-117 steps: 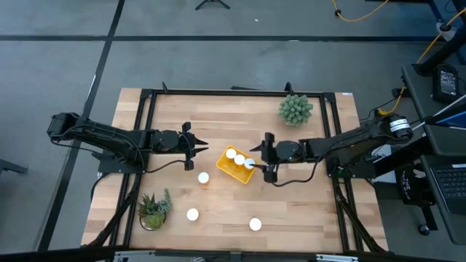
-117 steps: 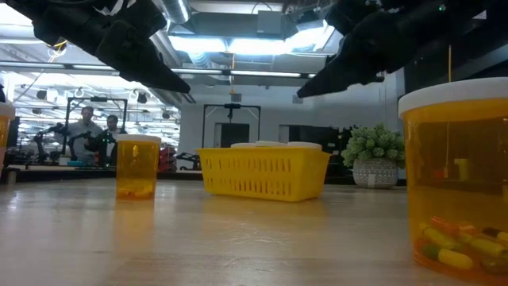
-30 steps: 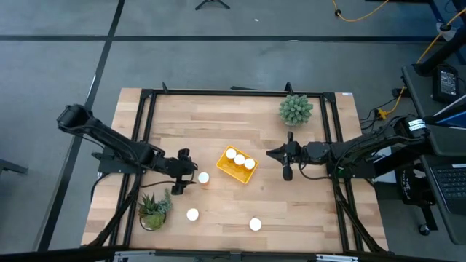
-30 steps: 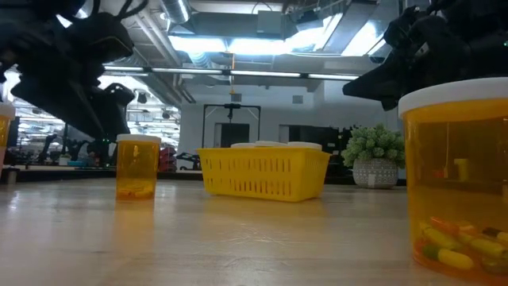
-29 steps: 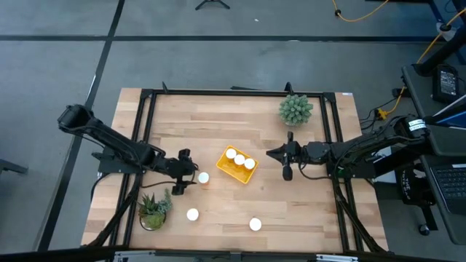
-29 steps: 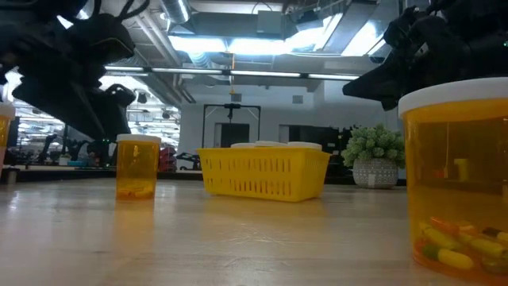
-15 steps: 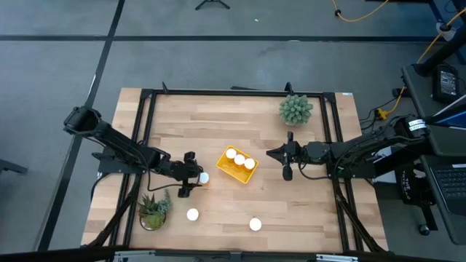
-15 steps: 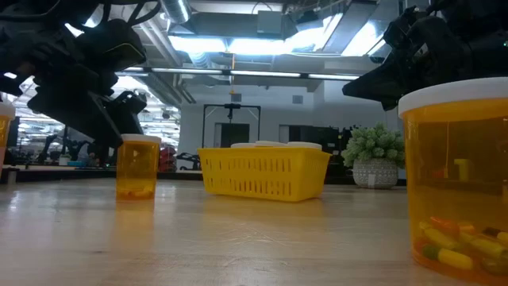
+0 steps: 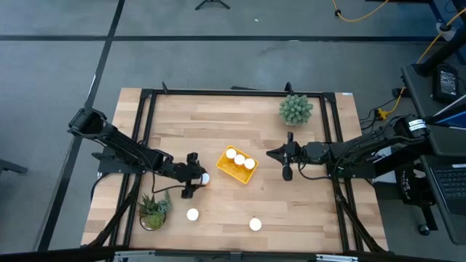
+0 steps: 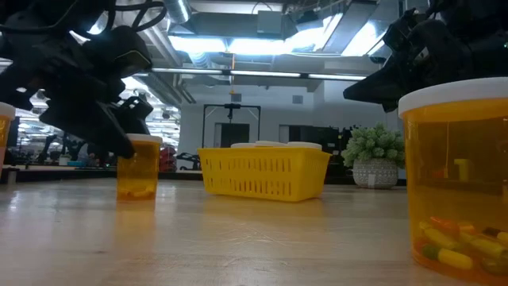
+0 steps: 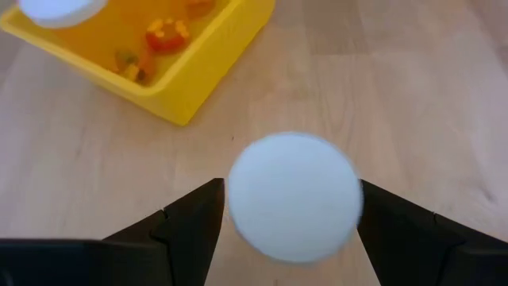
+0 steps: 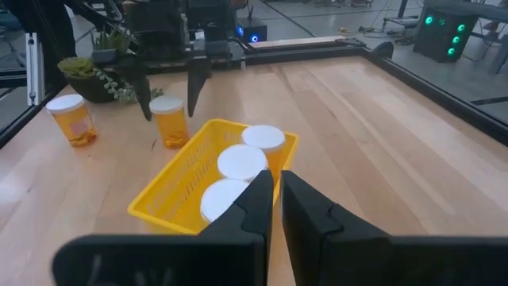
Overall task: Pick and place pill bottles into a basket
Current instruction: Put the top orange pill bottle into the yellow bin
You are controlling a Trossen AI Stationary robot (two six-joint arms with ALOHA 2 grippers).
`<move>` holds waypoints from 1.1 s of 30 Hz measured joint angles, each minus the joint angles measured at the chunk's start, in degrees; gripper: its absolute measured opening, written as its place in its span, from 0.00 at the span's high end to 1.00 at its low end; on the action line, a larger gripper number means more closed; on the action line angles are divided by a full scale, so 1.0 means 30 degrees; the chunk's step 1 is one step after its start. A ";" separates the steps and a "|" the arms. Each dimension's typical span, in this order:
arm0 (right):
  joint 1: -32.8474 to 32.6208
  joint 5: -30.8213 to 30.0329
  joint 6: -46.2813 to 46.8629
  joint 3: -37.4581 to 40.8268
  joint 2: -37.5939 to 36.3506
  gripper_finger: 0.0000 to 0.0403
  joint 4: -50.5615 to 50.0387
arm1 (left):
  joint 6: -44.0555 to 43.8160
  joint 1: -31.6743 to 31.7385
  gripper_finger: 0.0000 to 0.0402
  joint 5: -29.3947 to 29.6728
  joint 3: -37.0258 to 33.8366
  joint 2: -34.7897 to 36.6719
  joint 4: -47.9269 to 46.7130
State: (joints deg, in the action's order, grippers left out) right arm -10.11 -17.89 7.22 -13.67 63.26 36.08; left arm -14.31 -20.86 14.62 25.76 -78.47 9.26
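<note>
Three pill bottles already stand in the yellow basket (image 9: 237,165), their white caps in a row; three more remain on the wooden table (image 9: 320,211). One bottle (image 9: 204,177) sits just beside the basket's left side, and the left gripper (image 9: 194,177) is down over it with its fingers spread, one on each side of the white cap (image 11: 294,206), not yet touching it by the look of the wrist view. Two other bottles, one (image 9: 192,215) near the small potted plant (image 9: 153,209) and one (image 9: 255,224) toward the front edge, stand well apart from both arms. The right gripper (image 9: 285,161) waits to the right of the basket, its fingers pressed nearly together.

Each bottle looks light and rigid: thin orange plastic, a few pills at the bottom, smooth round walls that could slip or tip if nudged off-centre. My judgement is that the best hold is across the body just under the cap, squarely on the widest line, with moderate squeeze; the cap's rim should act as a stop against sliding down
</note>
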 joint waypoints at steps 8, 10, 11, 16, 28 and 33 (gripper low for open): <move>0.0005 0.0000 0.0036 0.0000 0.0000 0.92 -0.0154 | 0.0022 0.0006 0.35 0.0785 0.0000 -0.0008 -0.0024; 0.0007 0.0000 0.0044 0.0000 0.0000 0.92 -0.0170 | 0.0022 0.0005 0.36 0.0746 0.0000 -0.0008 -0.0010; 0.0005 0.0000 0.0053 0.0000 0.0000 0.92 -0.0170 | 0.0022 0.0006 0.37 0.0664 0.0000 -0.0008 -0.0010; 0.0004 0.0000 0.0077 0.0000 0.0000 0.92 -0.0277 | 0.0022 -0.0001 0.43 0.0124 0.0000 -0.0008 -0.0002; 0.0000 0.0000 0.0080 0.0000 0.0000 0.92 -0.0284 | 0.0029 0.0006 0.48 -0.0264 0.0000 -0.0004 0.0012; 0.0007 -0.0005 0.0225 0.0000 0.0000 0.92 -0.0287 | 0.0211 0.0006 0.48 -0.0344 0.0000 0.0537 -0.0010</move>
State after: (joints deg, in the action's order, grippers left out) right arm -10.09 -17.91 7.90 -13.67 63.26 35.22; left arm -13.67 -20.84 13.58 25.76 -76.86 9.23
